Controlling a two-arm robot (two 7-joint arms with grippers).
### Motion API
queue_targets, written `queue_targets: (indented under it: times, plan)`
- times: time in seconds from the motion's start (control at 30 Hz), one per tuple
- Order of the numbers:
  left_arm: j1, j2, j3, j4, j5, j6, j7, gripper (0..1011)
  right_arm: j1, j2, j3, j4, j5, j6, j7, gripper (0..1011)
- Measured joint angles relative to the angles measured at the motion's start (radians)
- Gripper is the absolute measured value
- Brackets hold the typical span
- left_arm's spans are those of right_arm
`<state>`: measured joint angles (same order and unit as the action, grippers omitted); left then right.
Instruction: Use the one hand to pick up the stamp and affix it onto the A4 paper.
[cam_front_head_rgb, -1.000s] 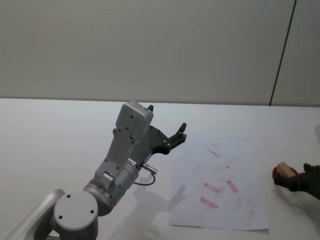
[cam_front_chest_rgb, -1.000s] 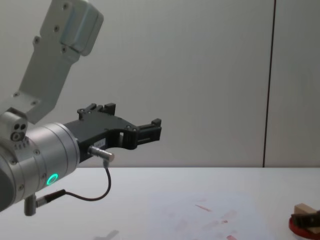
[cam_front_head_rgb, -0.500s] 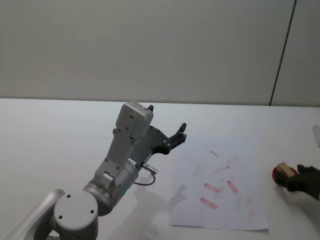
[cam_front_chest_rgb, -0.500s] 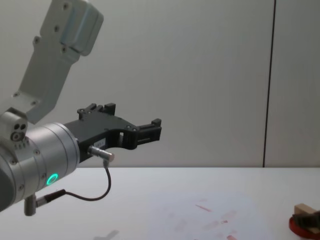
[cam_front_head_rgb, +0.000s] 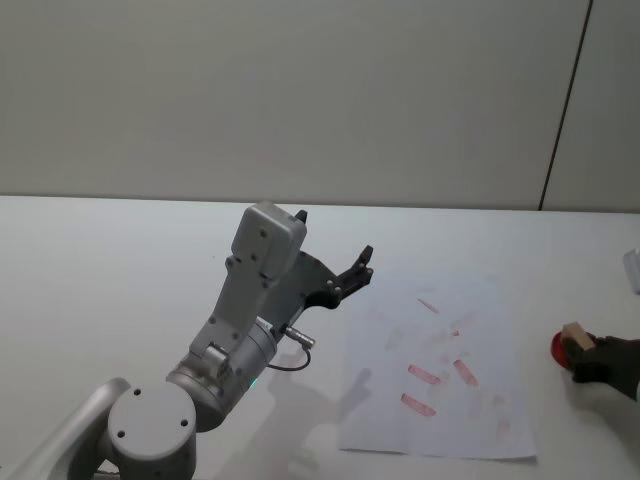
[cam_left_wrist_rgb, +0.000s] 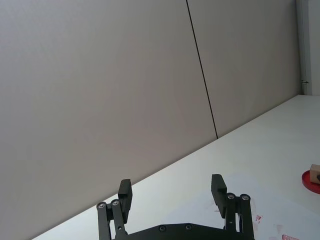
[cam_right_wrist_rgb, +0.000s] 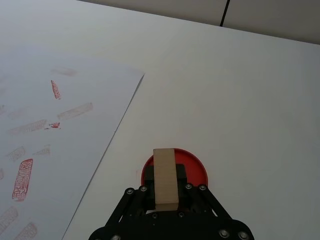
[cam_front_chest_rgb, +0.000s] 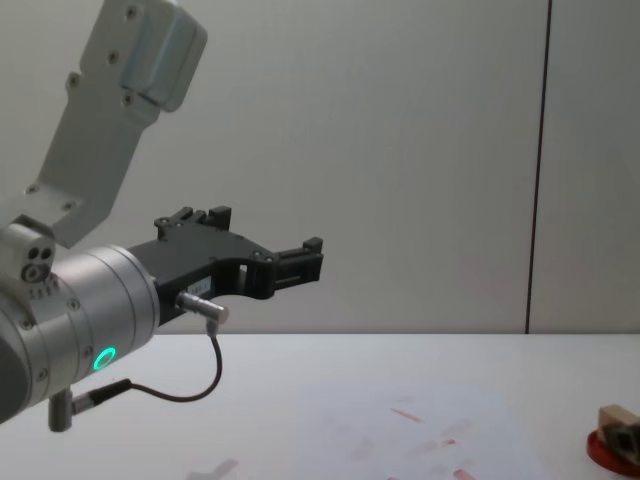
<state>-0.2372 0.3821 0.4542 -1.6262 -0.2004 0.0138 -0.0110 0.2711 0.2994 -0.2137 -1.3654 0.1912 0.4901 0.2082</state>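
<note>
Right gripper (cam_front_head_rgb: 592, 358), jaws pinching stamp (cam_right_wrist_rgb: 165, 182), has edged right, away from paper (cam_front_head_rgb: 440, 340); stamp over red ink pad (cam_right_wrist_rgb: 198, 171). Likely inking; printing not begun. Left gripper (cam_left_wrist_rgb: 172, 196) parked aloft, jaws spread.

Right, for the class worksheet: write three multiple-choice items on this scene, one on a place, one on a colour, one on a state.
1. Where is the stamp? A lying on a shelf. B in the right gripper, over the ink pad. C in a person's hand.
2. What colour is the ink pad? A blue. B red. C black.
3. How is the left gripper? A open and empty. B shut on a pen. C shut on a cloth.
Answers: 1 B, the right wrist view shows the fingers clamping it above the pad. 2 B, the disc is red. 3 A, its fingers stand apart with nothing between.
</note>
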Motion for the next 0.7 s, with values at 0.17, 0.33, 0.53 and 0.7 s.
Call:
queue_targets:
  times: [0.17,0.33,0.53,0.7]
  plan:
    - [0.000,0.000,0.000,0.000,0.000,0.000,0.000,1002,0.001,0.000,0.000,0.001,0.000,0.000,0.000,217]
    - [0.000,0.000,0.000,0.000,0.000,0.000,0.000,1002,0.001,-0.001,0.000,0.001,-0.001,-0.002,0.000,218]
    - [0.000,0.000,0.000,0.000,0.000,0.000,0.000,1002,0.000,0.000,0.000,0.001,-0.005,-0.011,-0.001,218]
    - [0.000,0.000,0.000,0.000,0.000,0.000,0.000,1002,-0.003,0.001,0.000,-0.004,-0.010,-0.020,-0.005,218]
